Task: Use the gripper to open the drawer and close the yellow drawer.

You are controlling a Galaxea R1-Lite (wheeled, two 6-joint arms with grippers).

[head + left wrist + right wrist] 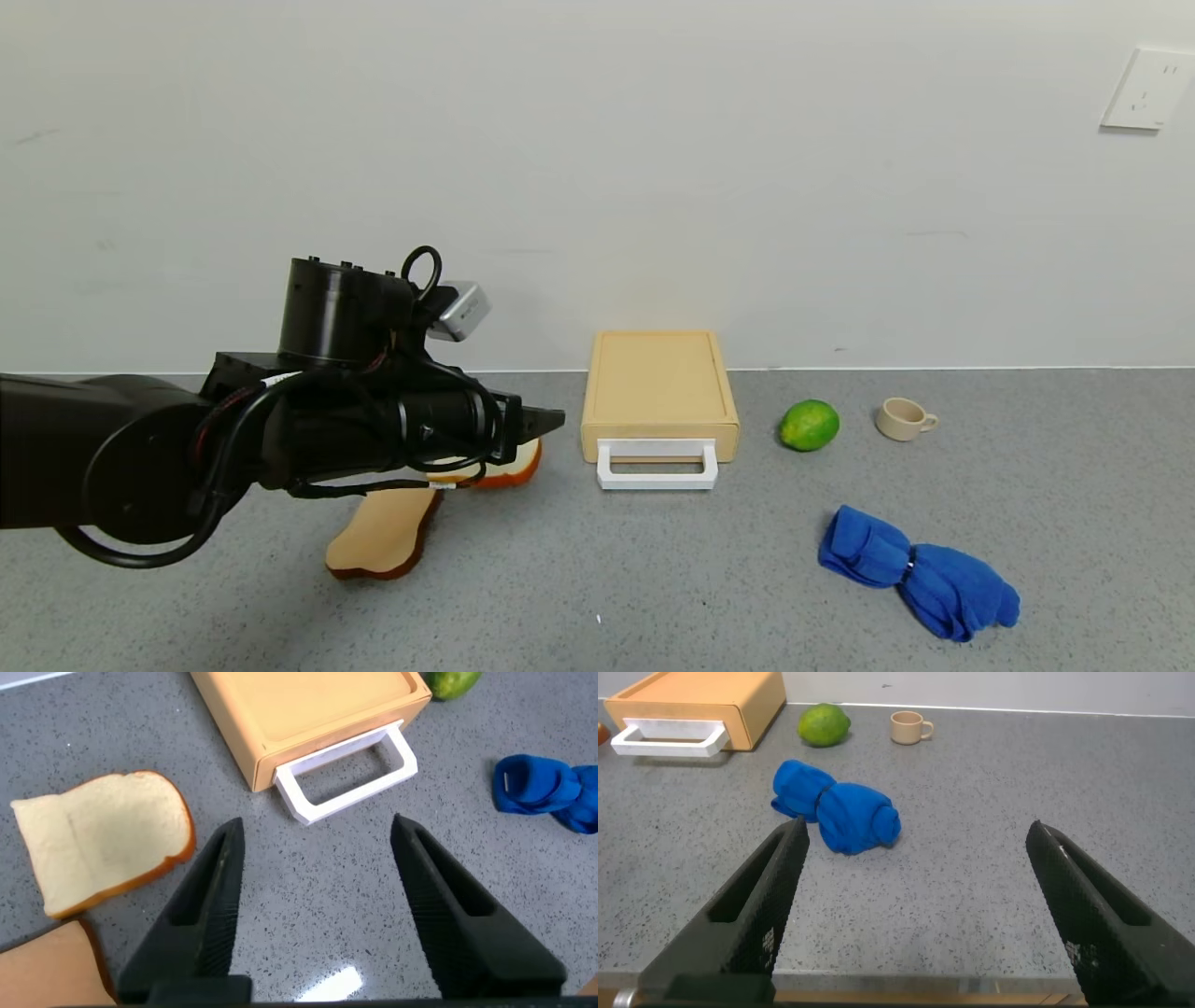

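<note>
The pale yellow drawer box [659, 387] stands against the back wall, its drawer pushed in and its white loop handle [657, 465] facing me. It also shows in the left wrist view [308, 714] with the handle [346, 773]. My left gripper [551, 422] is open and empty, held above the table to the left of the handle, a short way from it. In the left wrist view [318, 831] its fingers [220, 891] frame bare table in front of the handle. My right gripper [915, 845] is open and empty, out of the head view, near the table's front edge.
Two bread slices [387, 527] lie under and beside my left arm. A green lime [808, 425] and a small beige cup [904, 418] sit right of the drawer. A blue cloth [920, 571] lies at the front right.
</note>
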